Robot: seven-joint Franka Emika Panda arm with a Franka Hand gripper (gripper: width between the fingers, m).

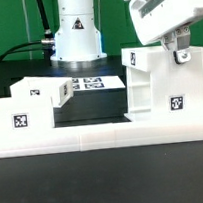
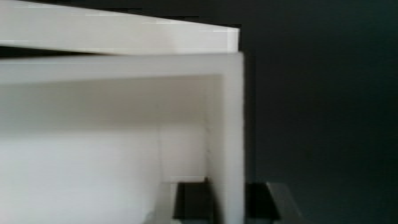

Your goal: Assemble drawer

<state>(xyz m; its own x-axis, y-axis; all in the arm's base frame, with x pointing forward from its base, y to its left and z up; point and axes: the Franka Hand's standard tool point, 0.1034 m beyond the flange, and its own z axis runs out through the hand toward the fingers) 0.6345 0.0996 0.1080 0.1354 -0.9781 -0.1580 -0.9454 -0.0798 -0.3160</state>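
The drawer's tall white housing (image 1: 153,84) stands upright at the exterior view's right, with tags on its top corner and its front. My gripper (image 1: 178,52) comes down over its upper edge on that side. In the wrist view the two dark fingers (image 2: 270,203) straddle a thin white wall of the housing (image 2: 107,120), one on each side, and my gripper (image 2: 228,205) is shut on that wall. A small white open-top tray (image 1: 40,93) with tags lies at the exterior view's left, apart from the housing.
A long low white rail (image 1: 103,135) with a square tag runs across the front. The marker board (image 1: 93,83) lies flat behind, between tray and housing. The arm's base (image 1: 76,32) stands at the back centre on the dark table.
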